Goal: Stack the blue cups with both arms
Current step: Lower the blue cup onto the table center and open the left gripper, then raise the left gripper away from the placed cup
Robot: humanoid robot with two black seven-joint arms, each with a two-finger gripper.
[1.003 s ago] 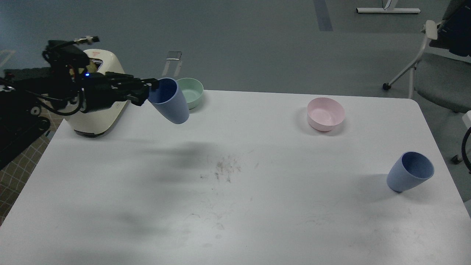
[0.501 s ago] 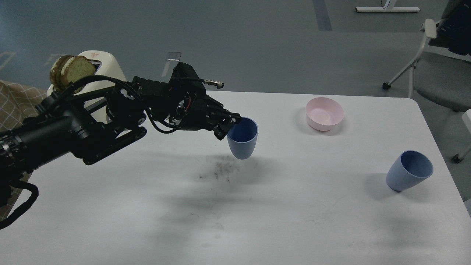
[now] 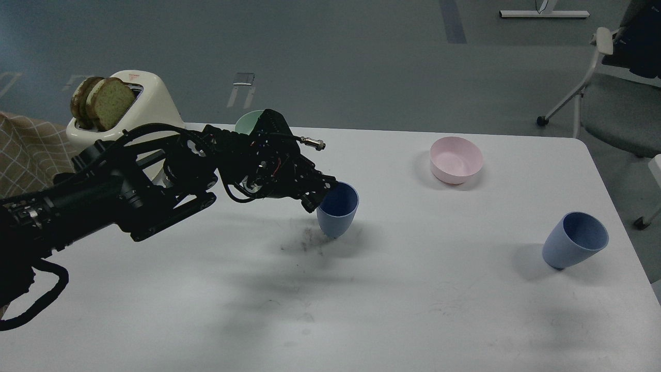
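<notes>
My left gripper (image 3: 321,195) is shut on the near-left rim of a blue cup (image 3: 338,213). The cup is upright, mouth up, with its base at or just above the white table (image 3: 217,310) near the middle. The second blue cup (image 3: 574,241) stands on the table at the right, near the right edge, with nothing touching it. My left arm reaches in from the left across the table. My right gripper is out of view.
A pink bowl (image 3: 457,159) sits at the back right. A pale green bowl (image 3: 247,122) is partly hidden behind my left arm. A cream toaster (image 3: 144,101) with bread slices stands at the back left. A grey chair (image 3: 614,108) stands beyond the right corner.
My left arm has carried the blue cup from the back left, by the green bowl, to the table's middle, then lowered it slightly. The right cup has not moved.
</notes>
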